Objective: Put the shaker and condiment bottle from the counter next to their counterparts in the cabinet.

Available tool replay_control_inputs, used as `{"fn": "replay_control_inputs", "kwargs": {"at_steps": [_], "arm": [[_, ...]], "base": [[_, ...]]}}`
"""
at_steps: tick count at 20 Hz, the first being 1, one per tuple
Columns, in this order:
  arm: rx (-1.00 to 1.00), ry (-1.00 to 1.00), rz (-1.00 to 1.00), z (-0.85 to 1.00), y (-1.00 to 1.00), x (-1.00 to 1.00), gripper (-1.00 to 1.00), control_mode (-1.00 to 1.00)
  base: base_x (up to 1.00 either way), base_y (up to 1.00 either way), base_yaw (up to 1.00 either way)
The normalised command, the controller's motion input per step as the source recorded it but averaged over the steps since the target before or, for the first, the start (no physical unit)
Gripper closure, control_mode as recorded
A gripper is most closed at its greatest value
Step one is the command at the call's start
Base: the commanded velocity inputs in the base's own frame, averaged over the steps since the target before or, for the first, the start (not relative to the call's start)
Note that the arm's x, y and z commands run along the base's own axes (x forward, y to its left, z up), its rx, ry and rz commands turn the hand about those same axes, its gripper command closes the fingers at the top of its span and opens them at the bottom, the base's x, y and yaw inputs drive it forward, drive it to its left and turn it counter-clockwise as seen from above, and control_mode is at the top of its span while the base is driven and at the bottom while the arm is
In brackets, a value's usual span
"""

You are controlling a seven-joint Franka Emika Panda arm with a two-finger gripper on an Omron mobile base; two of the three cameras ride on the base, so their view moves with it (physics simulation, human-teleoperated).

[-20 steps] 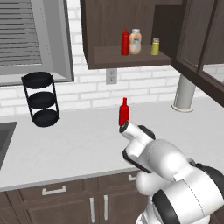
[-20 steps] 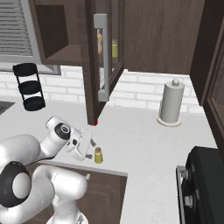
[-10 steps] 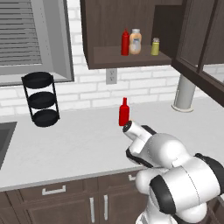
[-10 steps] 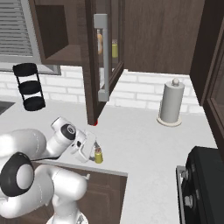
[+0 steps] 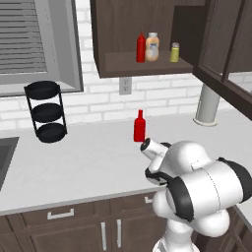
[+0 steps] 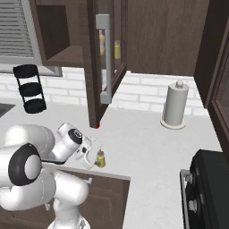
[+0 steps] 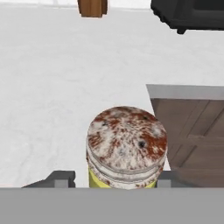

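— Where do we see the shaker (image 7: 127,146)?
— Low centre of the hand view, on the counter (image 7: 52,96) at its front edge.
— And our jaws?
— Open, one tip either side of it, not yet closed on it.

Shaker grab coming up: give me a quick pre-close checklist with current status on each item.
1. Shaker centred between the fingertips: ok; the hand view shows one tip on each side of it.
2. Gripper open: ok; both tips stand apart from the shaker.
3. Shaker upright on the counter: ok in the right base view, though it stands close to the counter's front edge.
4. Fingers low enough on the body: cannot tell; the tips barely show.
5. Cabinet door open, shelf space beside the yellow-green shaker: ok.
6. Condiment bottle away from the gripper: ok, it stands further back on the counter.
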Motion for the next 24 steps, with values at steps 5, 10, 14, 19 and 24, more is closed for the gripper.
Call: {"fn": "replay_control_inputs", "kwargs": {"at_steps": [5,10,14,19,24], "arm": [[0.00,0.00,0.00,0.07,0.00,0.04,1.00,-1.00],[-0.02,-0.01,0.00,0.44,0.00,0.00,1.00,-1.00],[-0.01,-0.02,0.00,0.45,0.00,0.00,1.00,-1.00],[-0.06,0.00,0.01,0.39,0.00,0.00,1.00,-1.00],[-0.06,-0.06,0.05,0.50,0.00,0.00,1.00,-1.00]], "base": [[0.00,0.00,0.00],[0.00,0.00,0.00],[0.00,0.00,0.00],[0.00,0.00,0.00],[0.00,0.00,0.00]]}}
